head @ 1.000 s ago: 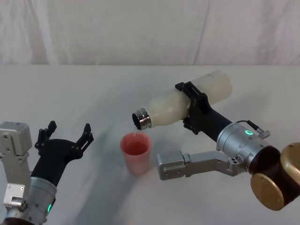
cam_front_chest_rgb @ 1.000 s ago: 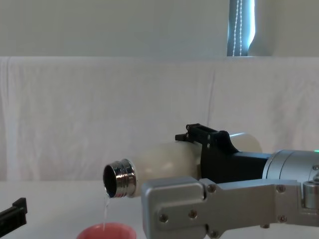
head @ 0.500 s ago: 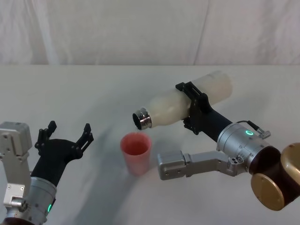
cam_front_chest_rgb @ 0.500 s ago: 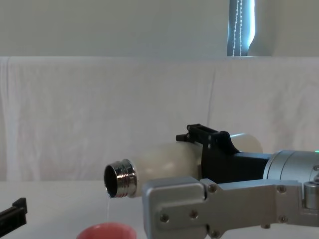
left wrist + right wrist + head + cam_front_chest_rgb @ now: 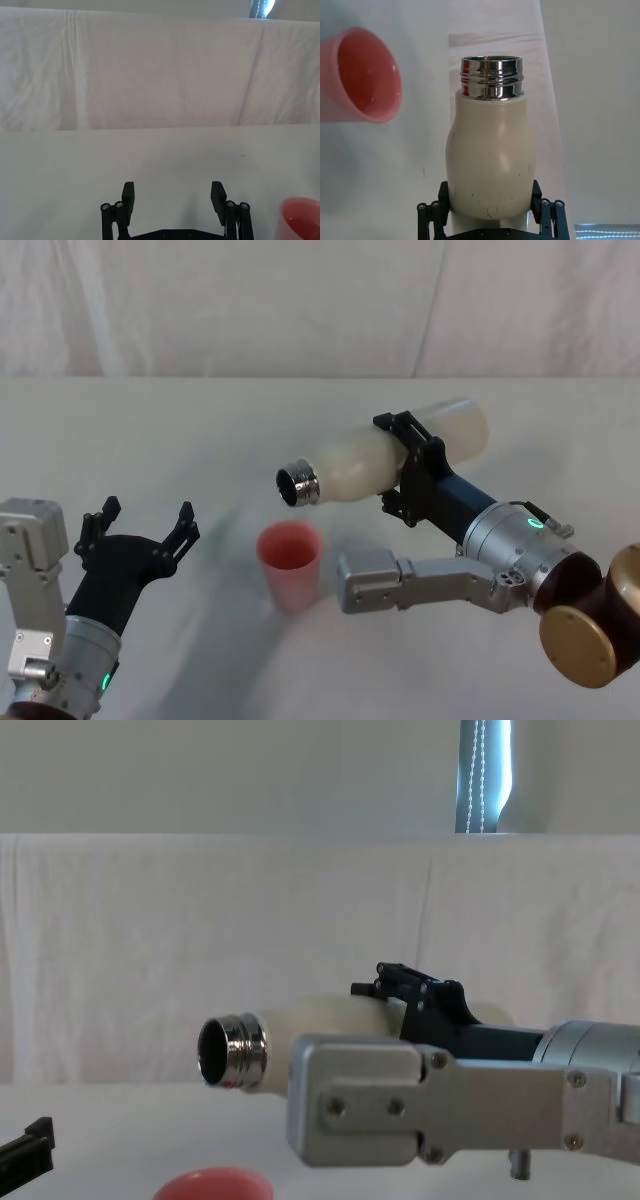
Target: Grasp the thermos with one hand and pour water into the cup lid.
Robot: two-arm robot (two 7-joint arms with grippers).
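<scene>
My right gripper (image 5: 394, 466) is shut on the cream-white thermos (image 5: 358, 462) around its middle, holding it in the air almost level. Its open steel neck (image 5: 298, 486) points left, above and slightly behind the salmon-pink cup lid (image 5: 291, 564). No water runs from the neck (image 5: 226, 1052). In the right wrist view the thermos (image 5: 490, 150) sits between the jaws, with the cup lid (image 5: 362, 75) off to one side. The cup lid stands upright on the table. My left gripper (image 5: 145, 515) hovers open to the cup's left, holding nothing.
A white cloth hangs as a backdrop (image 5: 200, 940) behind the table. The grey bracket (image 5: 385, 583) of my right arm hangs close to the right of the cup. Bare table lies at the back and left.
The thermos neck has lifted from a downward tilt to near level. The thin stream of water into the cup has stopped. The left arm has not moved.
</scene>
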